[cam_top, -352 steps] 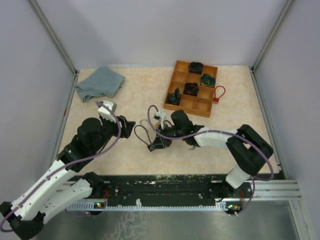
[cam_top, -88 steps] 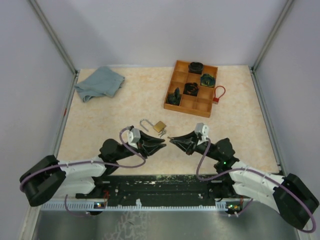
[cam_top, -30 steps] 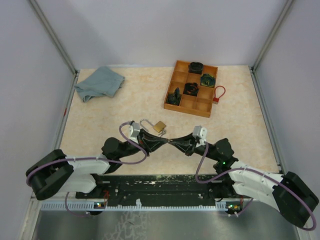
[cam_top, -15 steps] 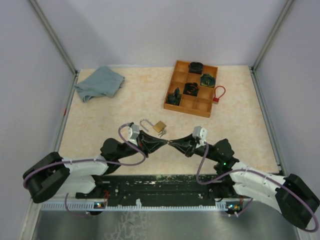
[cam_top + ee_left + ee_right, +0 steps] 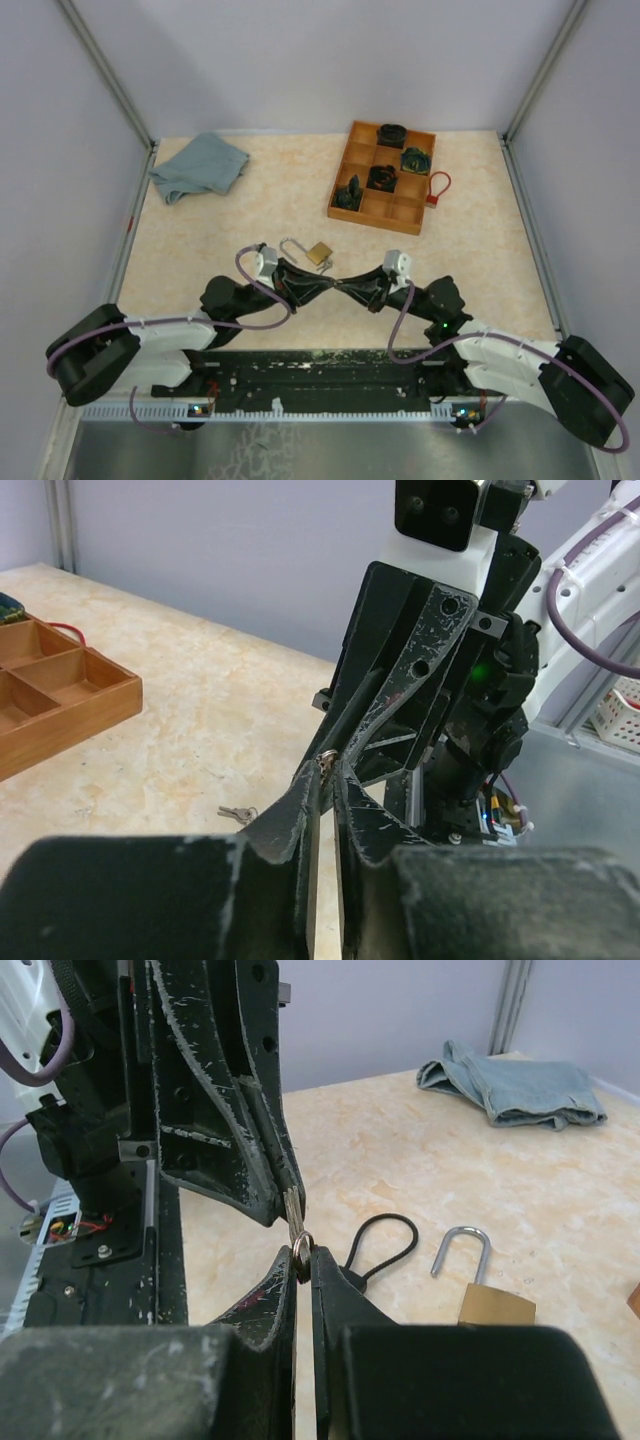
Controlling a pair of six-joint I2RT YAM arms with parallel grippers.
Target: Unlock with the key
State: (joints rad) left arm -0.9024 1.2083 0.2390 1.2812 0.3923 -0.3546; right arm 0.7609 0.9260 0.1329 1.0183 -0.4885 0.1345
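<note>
Right gripper (image 5: 347, 288) and left gripper (image 5: 323, 284) meet tip to tip over the table (image 5: 220, 230), near the open padlock (image 5: 319, 253). On my left wrist view, the left jaws stand a slit apart with the key (image 5: 327, 762) at their tips; I can't tell if they grip it. On my right wrist view, the right jaws are pinched on the key's ring end.

- The cloth (image 5: 200, 165) lies at the far left corner of the surface (image 5: 230, 230).
- The tray (image 5: 372, 222) sits far, right of centre, with a cord loop (image 5: 437, 187) beside its right wall.
- The padlock (image 5: 319, 252) lies mid-surface, before the tray.
- The key (image 5: 338, 283) is between the left fingers (image 5: 308, 287) and right fingers (image 5: 366, 290), nearer than the padlock.
</note>
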